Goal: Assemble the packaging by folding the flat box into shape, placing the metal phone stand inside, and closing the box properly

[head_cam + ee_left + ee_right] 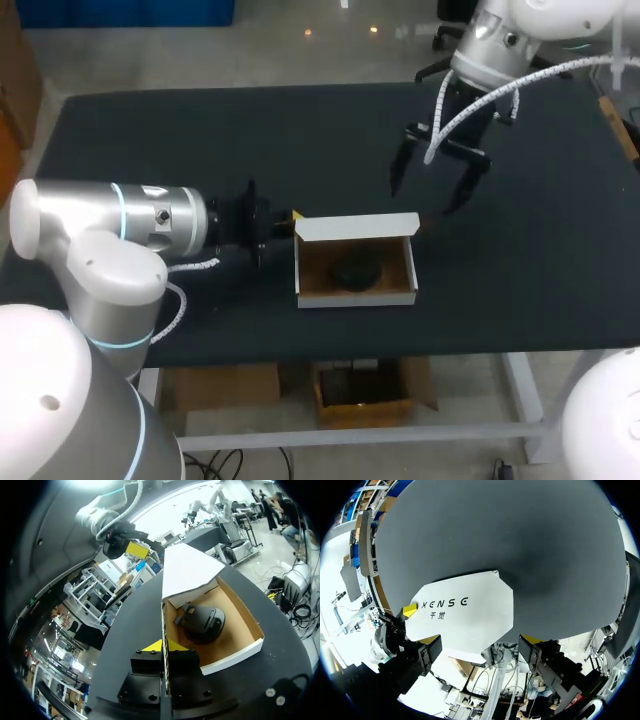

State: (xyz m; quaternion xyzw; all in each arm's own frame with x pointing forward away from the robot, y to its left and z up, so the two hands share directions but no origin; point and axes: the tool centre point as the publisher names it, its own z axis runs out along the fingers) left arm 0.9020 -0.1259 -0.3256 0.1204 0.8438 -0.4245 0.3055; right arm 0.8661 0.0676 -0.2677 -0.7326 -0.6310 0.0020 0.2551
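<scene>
The box (355, 262) is open from above, with its raised lid (355, 228) walling its far side. The stand (355, 272) fills its middle. The left gripper (164, 647) clamps its left wall. The right gripper (422, 198) hangs spread beyond its far right corner. Tabletop (520, 280) stretches away on its right.

One box (355, 299), one phone stand (355, 270) and two hands: left hand (294, 228), right hand (420, 200).

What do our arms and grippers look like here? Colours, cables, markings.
Both are rounded white and silver-grey links; the left arm has light-blue joint rings, the right arm a silver wrist. The left gripper is a black blocky body with screw holes and yellow tips; the right gripper is black with two long angled fingers. A white spiral-wrapped cable loops along each arm.
</scene>
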